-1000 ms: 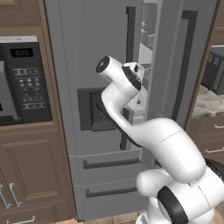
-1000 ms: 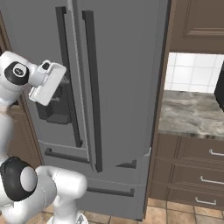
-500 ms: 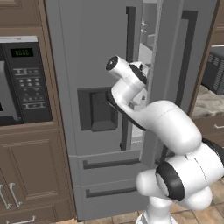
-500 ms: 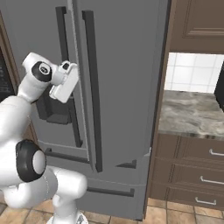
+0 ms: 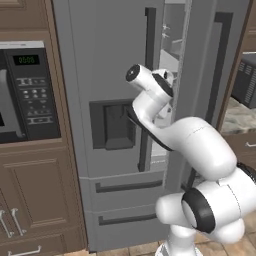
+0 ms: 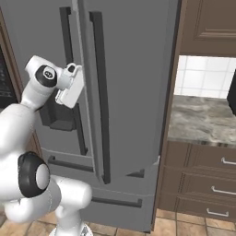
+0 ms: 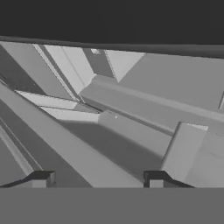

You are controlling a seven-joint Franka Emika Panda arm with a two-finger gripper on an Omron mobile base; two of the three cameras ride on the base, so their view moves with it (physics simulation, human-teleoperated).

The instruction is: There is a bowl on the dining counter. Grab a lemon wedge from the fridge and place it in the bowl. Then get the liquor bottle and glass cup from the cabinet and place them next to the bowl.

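You see a black microwave (image 5: 27,92) built into brown cabinetry; marbled tabletop (image 6: 203,117) over brown drawers (image 6: 200,184), tiled floor below.

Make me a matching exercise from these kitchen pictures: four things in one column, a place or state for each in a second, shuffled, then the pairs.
Things:
1. fridge
2. microwave
3. dispenser recess
4. claw

Places or states:
A. set in brown cabinetry left of the fridge
B. right door ajar
C. fingertips apart, nothing between them
D. dark, in the fridge's left door

Pairs: 1-B, 2-A, 3-D, 4-C
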